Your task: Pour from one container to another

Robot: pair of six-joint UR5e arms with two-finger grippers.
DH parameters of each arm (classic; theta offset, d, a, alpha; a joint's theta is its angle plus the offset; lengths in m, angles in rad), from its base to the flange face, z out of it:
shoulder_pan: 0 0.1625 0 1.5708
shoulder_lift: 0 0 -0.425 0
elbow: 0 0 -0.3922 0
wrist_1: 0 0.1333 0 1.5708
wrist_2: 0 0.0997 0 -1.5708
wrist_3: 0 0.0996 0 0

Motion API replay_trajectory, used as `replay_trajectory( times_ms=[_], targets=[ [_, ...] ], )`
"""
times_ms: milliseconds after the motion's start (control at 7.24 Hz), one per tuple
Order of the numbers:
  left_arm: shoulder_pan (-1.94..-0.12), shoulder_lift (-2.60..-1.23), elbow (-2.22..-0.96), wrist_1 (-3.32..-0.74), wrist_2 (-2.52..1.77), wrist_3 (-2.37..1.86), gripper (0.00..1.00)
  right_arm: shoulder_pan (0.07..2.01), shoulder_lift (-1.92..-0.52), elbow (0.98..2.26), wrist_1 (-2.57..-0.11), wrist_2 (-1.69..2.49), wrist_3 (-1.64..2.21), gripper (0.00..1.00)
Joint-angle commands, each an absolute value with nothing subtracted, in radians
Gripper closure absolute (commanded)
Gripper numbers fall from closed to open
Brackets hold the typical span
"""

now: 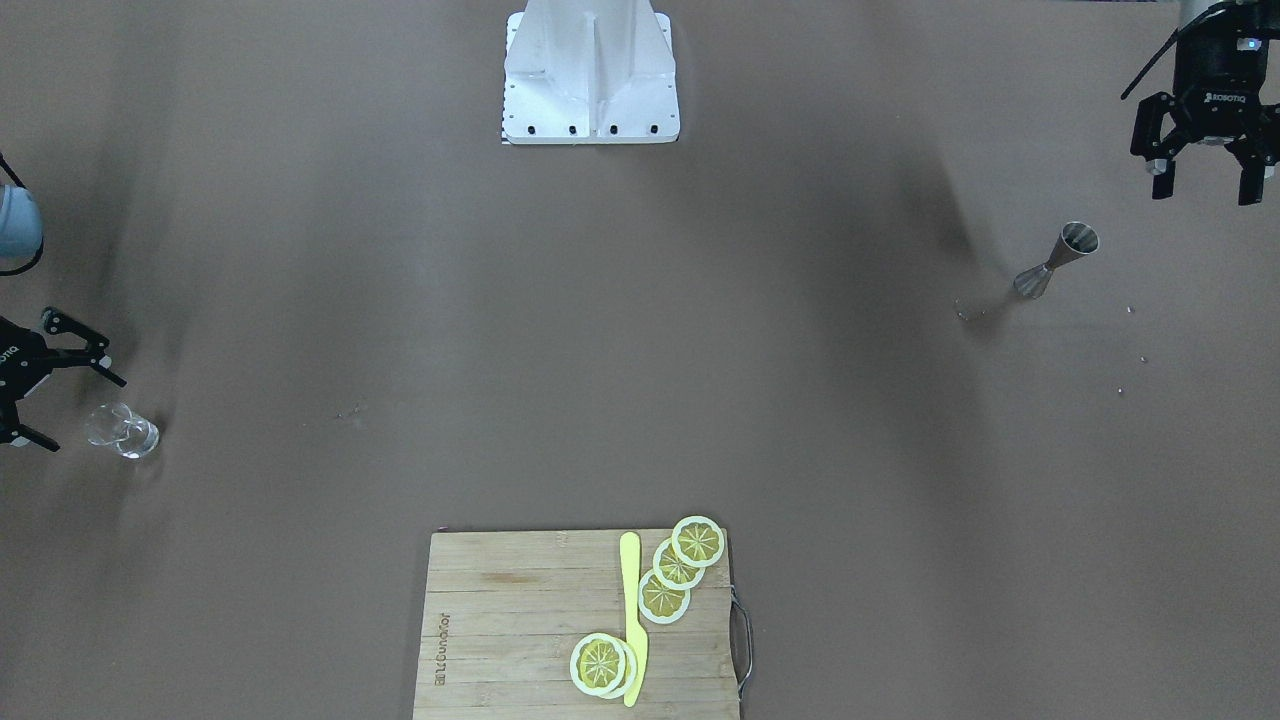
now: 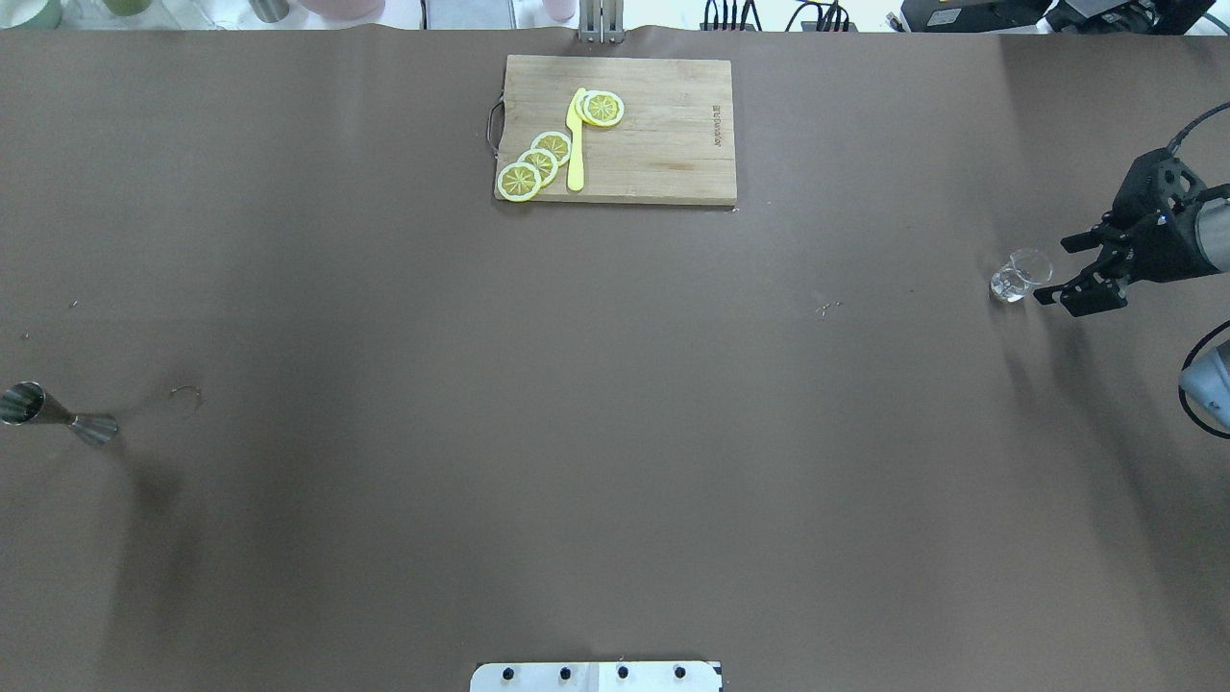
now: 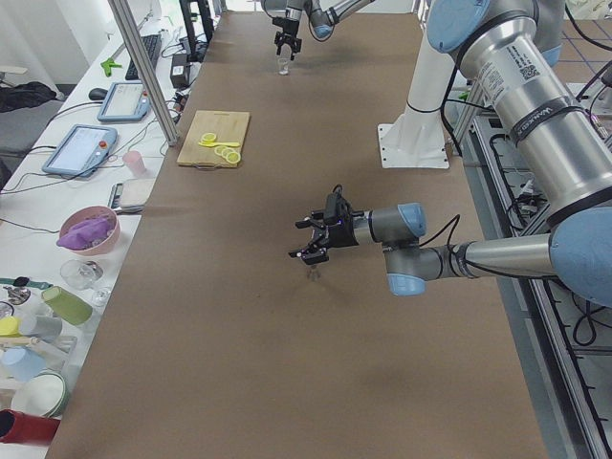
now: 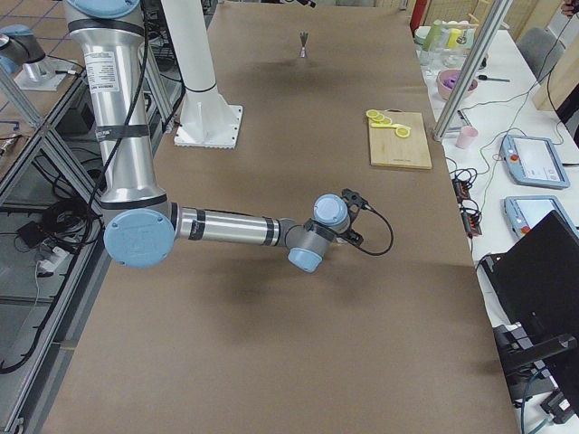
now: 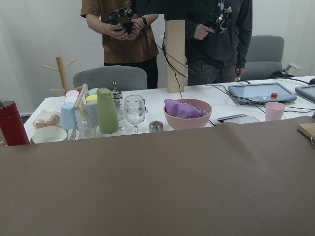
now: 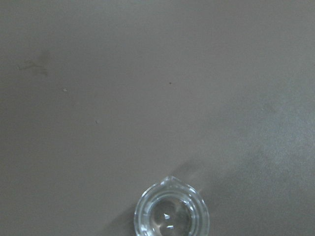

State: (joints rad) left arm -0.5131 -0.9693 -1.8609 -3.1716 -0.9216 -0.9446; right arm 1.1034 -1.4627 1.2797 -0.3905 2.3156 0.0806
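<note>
The metal jigger (image 1: 1055, 262) stands upright far out on my left side, also seen in the overhead view as the jigger (image 2: 53, 415). My left gripper (image 1: 1205, 170) hangs open above the table a little behind the jigger, holding nothing; it is out of the overhead view. The small clear glass (image 2: 1019, 276) stands far out on my right side. My right gripper (image 2: 1062, 269) is open just beside the glass, fingers spread, gripping nothing. The right wrist view looks down on the glass (image 6: 172, 211) at its lower edge.
A wooden cutting board (image 2: 663, 144) with lemon slices (image 2: 538, 163) and a yellow knife (image 2: 577, 144) lies at the far middle edge. The white robot base (image 1: 590, 75) is at the near edge. Beyond the far edge, a side table holds cups and a pink bowl (image 5: 187, 110); two people stand behind it.
</note>
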Motion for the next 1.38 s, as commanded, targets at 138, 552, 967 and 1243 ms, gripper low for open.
replay_trajectory(
  times_ms=[138,552,967,1243],
  targets=[
    [-0.372,-1.028,-1.737,-3.266,-0.755,-0.943,0.03,1.1,-1.457,1.27,-0.38,2.306,0.133,0.07],
    [-0.261,-1.103,-1.645,-3.3,-0.611,-0.946,0.03,1.095,-1.456,1.247,-0.293,2.26,0.256,0.07],
    [-0.206,-1.181,-1.545,-3.321,-0.513,-0.946,0.04,1.095,-1.456,1.186,-0.11,2.227,0.331,0.07],
    [-0.17,-1.195,-1.531,-3.321,-0.463,-0.946,0.03,1.094,-1.456,1.138,0.026,2.217,0.35,0.07]
  ],
)
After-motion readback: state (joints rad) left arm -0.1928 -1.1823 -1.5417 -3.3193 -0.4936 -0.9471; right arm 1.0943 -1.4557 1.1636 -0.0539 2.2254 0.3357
